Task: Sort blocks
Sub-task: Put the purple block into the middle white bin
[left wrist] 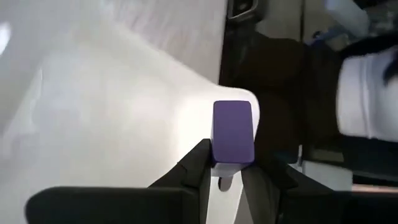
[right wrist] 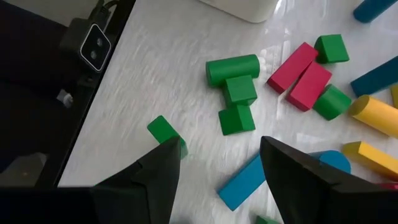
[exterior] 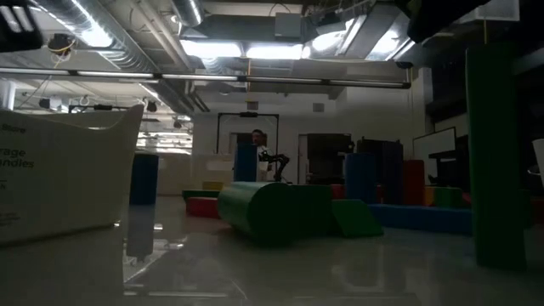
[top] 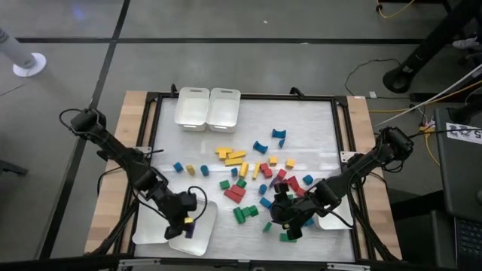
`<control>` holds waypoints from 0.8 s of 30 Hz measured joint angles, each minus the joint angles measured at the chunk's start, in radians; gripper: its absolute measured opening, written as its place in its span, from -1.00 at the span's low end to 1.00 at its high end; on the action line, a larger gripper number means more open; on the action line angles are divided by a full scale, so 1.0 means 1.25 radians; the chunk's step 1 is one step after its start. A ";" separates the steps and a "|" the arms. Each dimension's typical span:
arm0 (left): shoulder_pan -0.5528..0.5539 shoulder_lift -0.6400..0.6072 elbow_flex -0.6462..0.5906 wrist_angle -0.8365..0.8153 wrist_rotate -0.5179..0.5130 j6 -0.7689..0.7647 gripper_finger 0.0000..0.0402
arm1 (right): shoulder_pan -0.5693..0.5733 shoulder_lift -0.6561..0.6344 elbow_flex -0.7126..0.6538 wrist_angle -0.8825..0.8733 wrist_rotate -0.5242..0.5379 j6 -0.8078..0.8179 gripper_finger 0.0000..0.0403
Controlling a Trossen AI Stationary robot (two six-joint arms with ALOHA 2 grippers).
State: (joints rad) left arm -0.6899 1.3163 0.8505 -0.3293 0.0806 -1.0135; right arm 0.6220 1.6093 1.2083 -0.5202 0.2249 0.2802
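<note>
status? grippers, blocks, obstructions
Left gripper pinching purple block over near-left white tray. Right gripper open above loose blocks. No visible obstruction.

Overhead view looks down at a slant on the whole table [top: 248, 113]; low view sits at tabletop level; wrist views look close

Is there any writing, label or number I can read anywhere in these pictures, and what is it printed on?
"rage" above "ndles": cut-off print on the white tray close to the low camera; both words start outside the picture.
A white label with dark print on the dark equipment right of the table: too small to read.
Blocks, the purple block and the other trays: no text visible.
</note>
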 joint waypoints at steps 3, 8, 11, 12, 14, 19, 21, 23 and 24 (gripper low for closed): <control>0.002 0.000 0.000 -0.025 0.000 -0.060 -0.66 | 0.000 0.000 0.000 0.000 -0.001 0.001 0.09; 0.002 0.000 0.000 -0.029 0.000 -0.106 -0.65 | 0.000 0.000 0.000 0.000 -0.014 0.002 0.09; 0.002 0.000 0.000 -0.029 0.000 -0.125 -0.65 | 0.000 0.000 0.000 0.000 -0.016 0.002 0.09; 0.002 0.000 0.000 -0.029 0.000 -0.130 -0.65 | 0.000 0.000 0.000 0.000 -0.023 0.002 0.09; 0.002 0.000 0.000 -0.029 0.000 -0.139 -0.63 | 0.000 0.000 0.000 0.003 -0.034 0.002 0.09; 0.002 0.000 0.000 -0.029 -0.010 -0.141 -0.46 | 0.000 0.000 0.000 0.005 -0.049 0.002 0.09; 0.002 0.000 0.000 -0.029 -0.024 -0.143 -0.41 | 0.000 0.000 0.000 0.005 -0.049 0.002 0.09; 0.003 0.000 0.000 -0.033 -0.034 -0.143 -0.35 | 0.000 0.000 0.000 0.005 -0.049 0.002 0.09; 0.004 0.000 0.000 -0.038 -0.035 -0.143 -0.33 | 0.000 0.000 0.000 0.005 -0.049 0.002 0.09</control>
State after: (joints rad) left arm -0.6852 1.3163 0.8505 -0.3762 0.0369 -1.1919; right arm 0.6220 1.6093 1.2083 -0.5144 0.1631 0.2829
